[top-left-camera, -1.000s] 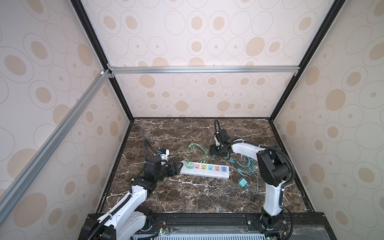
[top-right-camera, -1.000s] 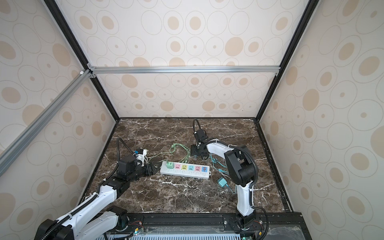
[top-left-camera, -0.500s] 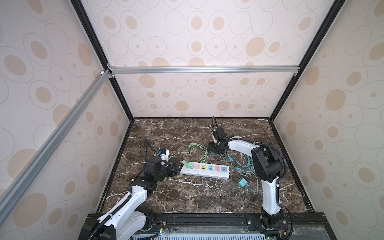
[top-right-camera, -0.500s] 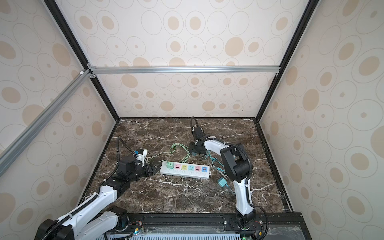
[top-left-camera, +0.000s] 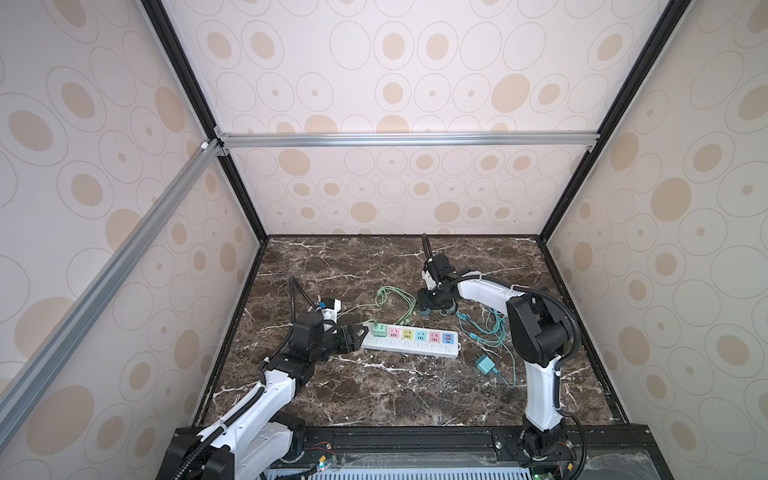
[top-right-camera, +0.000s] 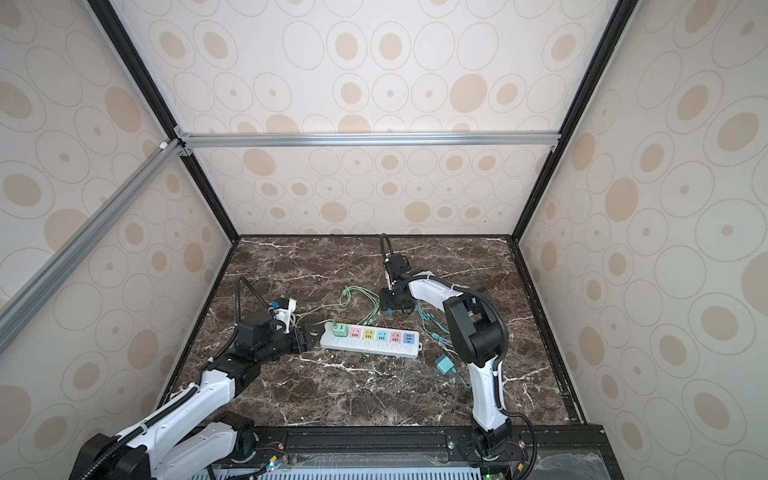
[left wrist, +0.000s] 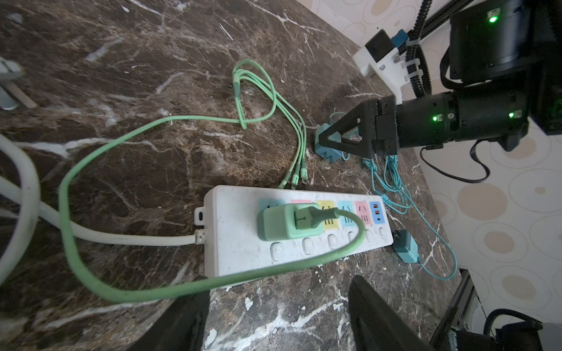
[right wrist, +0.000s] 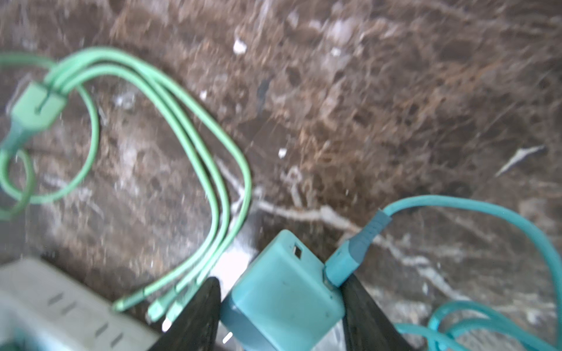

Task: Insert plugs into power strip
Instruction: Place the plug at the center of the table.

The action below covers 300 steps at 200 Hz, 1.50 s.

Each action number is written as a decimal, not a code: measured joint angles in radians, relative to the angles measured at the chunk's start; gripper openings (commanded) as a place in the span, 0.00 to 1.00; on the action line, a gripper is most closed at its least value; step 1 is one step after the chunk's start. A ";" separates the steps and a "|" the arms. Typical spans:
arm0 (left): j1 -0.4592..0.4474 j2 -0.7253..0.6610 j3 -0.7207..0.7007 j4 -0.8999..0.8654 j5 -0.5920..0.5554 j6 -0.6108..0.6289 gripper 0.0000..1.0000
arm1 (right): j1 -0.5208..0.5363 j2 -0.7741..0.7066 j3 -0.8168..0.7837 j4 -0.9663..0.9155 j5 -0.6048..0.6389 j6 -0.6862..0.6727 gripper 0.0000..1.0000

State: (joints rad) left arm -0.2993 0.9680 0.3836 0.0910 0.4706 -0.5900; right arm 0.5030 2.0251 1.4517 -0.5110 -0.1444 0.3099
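Observation:
The white power strip point(top-left-camera: 409, 348) point(top-right-camera: 370, 349) point(left wrist: 240, 243) lies mid-table. A mint green plug point(top-left-camera: 378, 331) point(top-right-camera: 339, 331) point(left wrist: 289, 223) sits in its first socket. My right gripper point(top-left-camera: 432, 306) point(top-right-camera: 392, 306) point(left wrist: 330, 142) point(right wrist: 281, 319) is shut on a teal plug point(right wrist: 286, 301) point(left wrist: 327, 153) behind the strip, low over the table. A second teal plug point(top-left-camera: 485, 365) point(top-right-camera: 444, 365) point(left wrist: 404, 247) lies loose off the strip's right end. At the strip's left end my left gripper point(top-left-camera: 356, 336) point(top-right-camera: 309, 337) point(left wrist: 276, 319) is open and holds nothing.
Green cable loops point(top-left-camera: 390, 297) point(right wrist: 194, 136) lie behind the strip. A tangle of teal cable point(top-left-camera: 490, 328) lies to its right. The strip's thick white cord point(left wrist: 121, 238) runs off to the left. Patterned enclosure walls stand close on three sides.
My right gripper has shifted slightly left and its jaws have narrowed onto the teal plug. The left arm has hardly moved.

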 measured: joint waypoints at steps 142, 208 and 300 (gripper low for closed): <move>0.000 0.075 0.000 0.045 0.055 -0.002 0.72 | -0.002 -0.097 -0.182 0.035 0.016 0.026 0.65; 0.000 0.119 0.019 0.030 0.058 0.005 0.71 | 0.049 -0.130 -0.249 0.105 0.201 0.214 0.65; 0.000 0.106 0.121 -0.109 0.018 0.060 0.73 | 0.091 -0.106 -0.245 0.114 0.353 0.312 0.61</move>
State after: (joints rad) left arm -0.2993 1.0737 0.5041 -0.0177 0.4885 -0.5304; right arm 0.5941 1.9194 1.2068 -0.3965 0.2089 0.6216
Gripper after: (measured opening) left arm 0.735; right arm 0.614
